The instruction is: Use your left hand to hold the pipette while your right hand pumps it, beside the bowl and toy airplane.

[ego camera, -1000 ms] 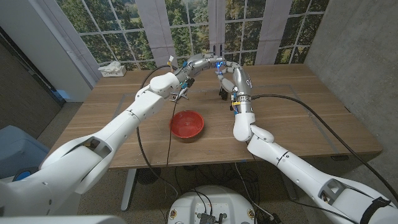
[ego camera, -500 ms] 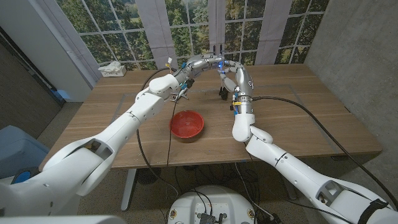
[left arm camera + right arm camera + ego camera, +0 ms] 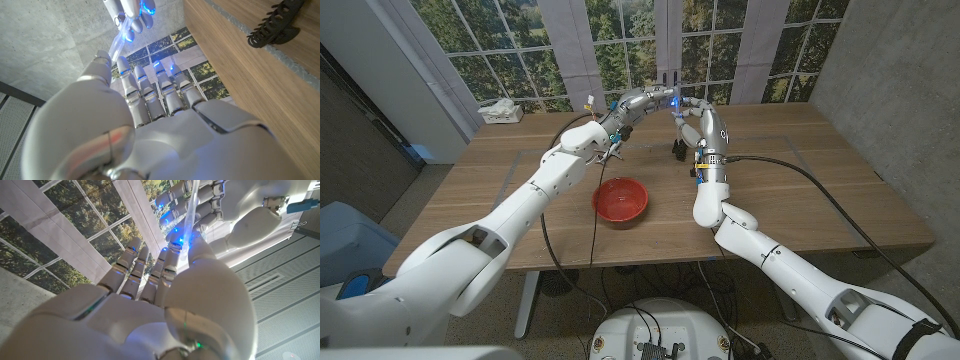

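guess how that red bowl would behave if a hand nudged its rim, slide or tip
The red bowl sits low and wide, so it would probably slide rather than tip. Its glossy look suggests light plastic that may skate easily on the smooth wooden table.

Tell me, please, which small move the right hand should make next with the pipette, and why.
Probably opening the right hand to let go of the pipette once the left hand has it. Both hands already meet on it above the table, behind the red bowl: the left hand has yet to grip one part, the right hand's fingertips close on the other. The left hand's hold isn't set yet, so handing over seems the step left.
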